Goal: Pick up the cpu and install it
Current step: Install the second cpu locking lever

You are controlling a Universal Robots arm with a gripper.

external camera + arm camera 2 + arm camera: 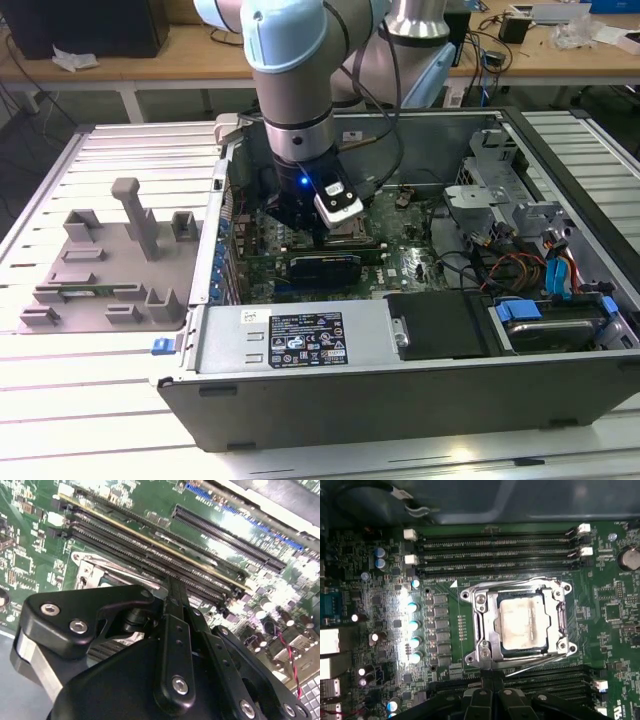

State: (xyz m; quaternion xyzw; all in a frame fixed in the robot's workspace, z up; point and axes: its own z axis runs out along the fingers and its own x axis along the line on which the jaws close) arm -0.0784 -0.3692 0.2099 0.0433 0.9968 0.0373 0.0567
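The cpu point(521, 625) sits in the motherboard socket point(485, 647), at 12 o'clock from the gripper point(489, 692). The fingers point(176, 645) are pressed together, holding nothing. A crooked chip could bend pins. The first wrist view reveals the chip; the second wrist view shows memory slots point(150, 545).

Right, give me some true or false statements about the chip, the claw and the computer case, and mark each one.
1. The chip lies inside the metal-framed socket on the green board. True.
2. The claw grips the chip. False: the chip sits in the socket, apart from it.
3. The arm reaches into the open computer case. True.
4. The grey tray sits inside the case. False: it lies outside, toward the exterior view's left.
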